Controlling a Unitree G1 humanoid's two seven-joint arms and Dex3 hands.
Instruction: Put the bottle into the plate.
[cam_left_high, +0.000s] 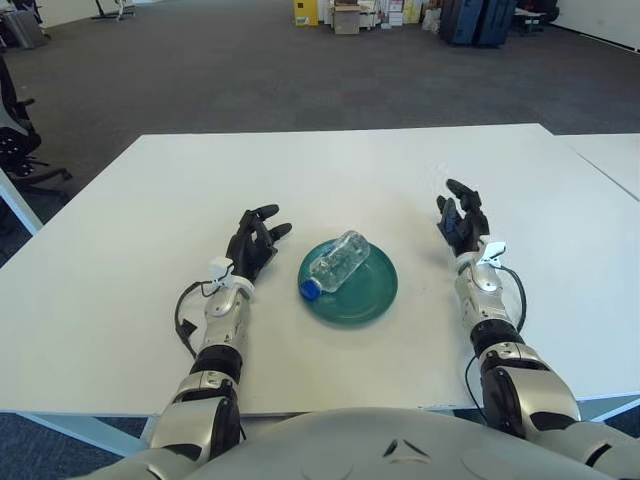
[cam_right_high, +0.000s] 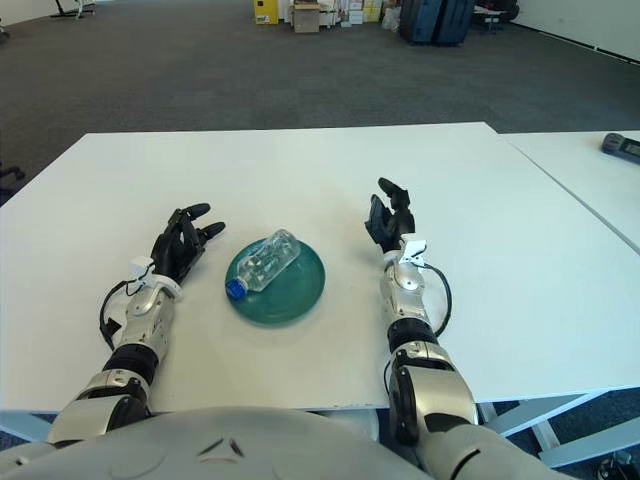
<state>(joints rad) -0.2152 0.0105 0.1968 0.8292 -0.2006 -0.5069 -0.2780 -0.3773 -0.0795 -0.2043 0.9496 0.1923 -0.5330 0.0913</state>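
Note:
A clear plastic bottle (cam_left_high: 338, 262) with a blue cap lies on its side in the green plate (cam_left_high: 370, 297) at the middle of the white table; its cap end reaches the plate's left rim. My left hand (cam_left_high: 257, 240) is just left of the plate, fingers spread, holding nothing. My right hand (cam_left_high: 462, 221) is to the right of the plate, fingers relaxed and open, holding nothing. Neither hand touches the bottle or the plate.
The white table (cam_left_high: 340, 170) stretches far behind the plate. A second white table (cam_left_high: 610, 155) adjoins at the right, with a dark object (cam_right_high: 622, 146) on it. Office chairs (cam_left_high: 20, 150) stand off the left edge. Boxes and cases stand on the far floor.

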